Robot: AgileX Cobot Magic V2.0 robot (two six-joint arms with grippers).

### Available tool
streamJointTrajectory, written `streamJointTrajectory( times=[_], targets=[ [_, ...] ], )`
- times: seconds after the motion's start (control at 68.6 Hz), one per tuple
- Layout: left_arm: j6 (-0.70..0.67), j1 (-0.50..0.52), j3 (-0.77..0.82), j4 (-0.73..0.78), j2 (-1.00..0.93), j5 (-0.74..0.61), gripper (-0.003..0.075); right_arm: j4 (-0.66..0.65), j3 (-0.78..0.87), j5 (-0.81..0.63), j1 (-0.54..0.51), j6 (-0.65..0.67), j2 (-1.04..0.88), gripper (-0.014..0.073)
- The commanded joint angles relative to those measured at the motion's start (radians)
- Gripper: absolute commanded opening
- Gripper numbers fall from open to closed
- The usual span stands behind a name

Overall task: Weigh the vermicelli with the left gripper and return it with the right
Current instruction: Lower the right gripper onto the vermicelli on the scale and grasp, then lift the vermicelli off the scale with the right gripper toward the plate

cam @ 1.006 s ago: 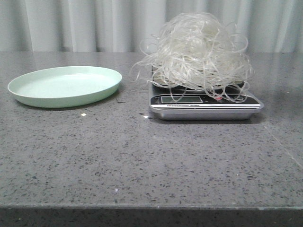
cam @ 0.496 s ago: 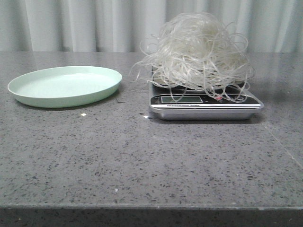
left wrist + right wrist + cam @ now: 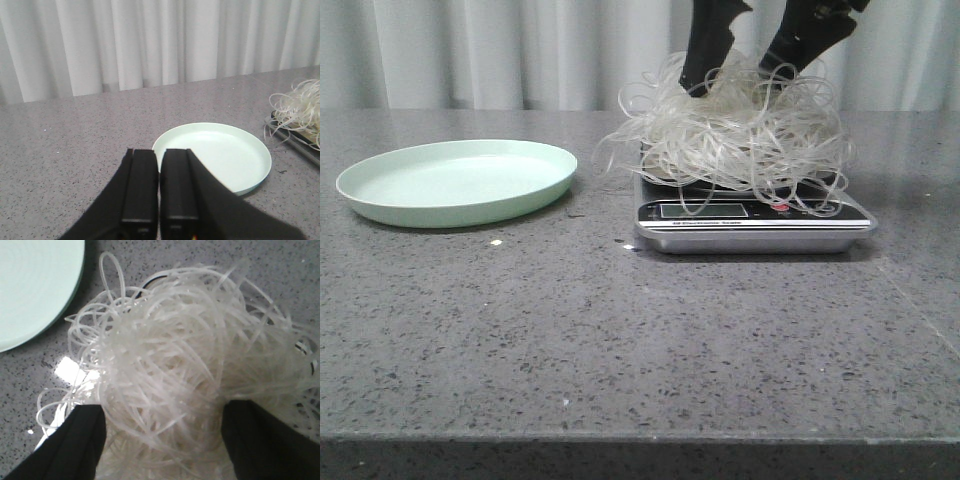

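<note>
The vermicelli [image 3: 735, 135], a fluffy heap of whitish looping strands, lies on the scale [image 3: 752, 222] at the table's middle right. My right gripper [image 3: 738, 75] has come down from above and stands open, one black finger pressed into each side of the top of the heap. In the right wrist view the vermicelli [image 3: 185, 380] fills the wide gap of the right gripper [image 3: 162, 427]. My left gripper [image 3: 158, 152] is shut and empty, hovering near the pale green plate [image 3: 227, 160]; it does not show in the front view.
The empty pale green plate [image 3: 460, 182] sits at the left of the grey stone table. A pale curtain hangs behind. Small crumbs [image 3: 496, 242] lie in front of the plate. The table's front edge is near the bottom.
The right gripper, absent from the earlier frames, has dropped from above into the top of the vermicelli heap, pressing it down a little. Plate and scale have not moved.
</note>
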Motion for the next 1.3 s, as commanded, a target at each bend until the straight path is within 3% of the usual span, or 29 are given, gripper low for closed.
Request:
streamJointTrajectory(
  times=[0.0, 0.189, 0.248, 0.481, 0.86, 1.283],
  targets=[
    [-0.007, 0.004, -0.027, 0.000, 0.011, -0.075, 0.0136, -0.018, -0.031, 0.015, 0.002, -0.014, -0.009, 0.0580],
    [-0.007, 0.004, -0.027, 0.000, 0.011, -0.075, 0.0136, -0.026, -0.031, 0.044, 0.002, -0.014, 0.030, 0.0573],
    [-0.007, 0.004, -0.027, 0.000, 0.011, -0.075, 0.0136, -0.026, -0.031, 0.044, 0.002, -0.014, 0.034, 0.0527],
    [-0.007, 0.004, -0.027, 0.000, 0.011, -0.063, 0.0137, -0.026, -0.031, 0.056, 0.002, -0.014, 0.034, 0.0138],
    [-0.007, 0.004, -0.027, 0.000, 0.011, -0.063, 0.0136, -0.026, -0.106, 0.116, 0.002, -0.014, 0.009, 0.0159],
    [-0.007, 0.004, -0.027, 0.000, 0.011, -0.063, 0.0137, 0.020, -0.460, 0.210, 0.002, -0.014, -0.028, 0.0159]
  ],
)
